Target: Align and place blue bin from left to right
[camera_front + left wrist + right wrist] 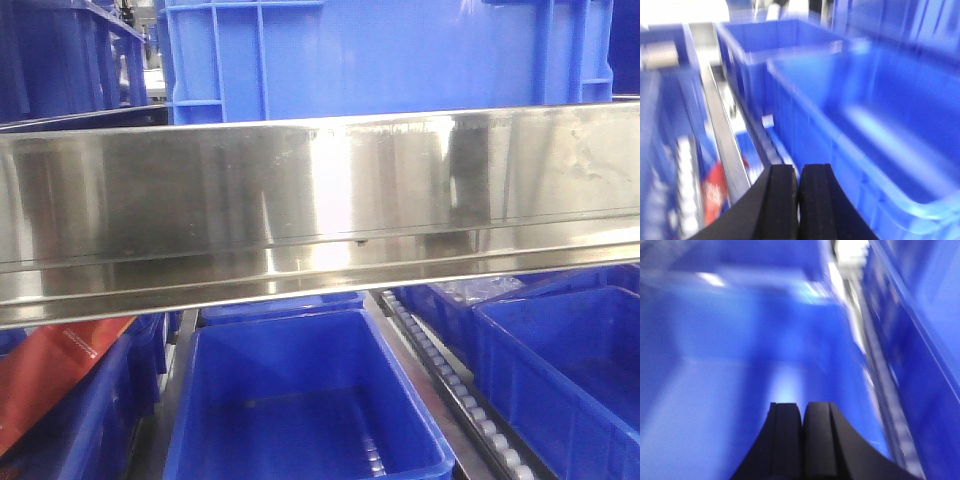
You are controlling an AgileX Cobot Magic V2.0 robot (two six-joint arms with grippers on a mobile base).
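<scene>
Several blue bins show. In the front view an empty blue bin (pixel 300 400) sits low in the middle, another (pixel 570 370) at the right, and a large one (pixel 380 55) above the steel beam. Neither gripper shows there. My left gripper (pixel 798 172) is shut with nothing between its black fingers, just left of an empty blue bin (pixel 870 130); a second bin (pixel 775 42) stands beyond it. My right gripper (pixel 802 410) is shut and empty, hovering above the floor of a blue bin (pixel 740 350). Both wrist views are blurred.
A wide stainless steel beam (pixel 320 210) crosses the front view. A roller rail (pixel 450 385) runs between the middle and right bins. A red package (pixel 50 370) lies at the lower left. A metal rail (pixel 722 130) runs left of the left gripper, another rail (pixel 880 375) right of the right gripper.
</scene>
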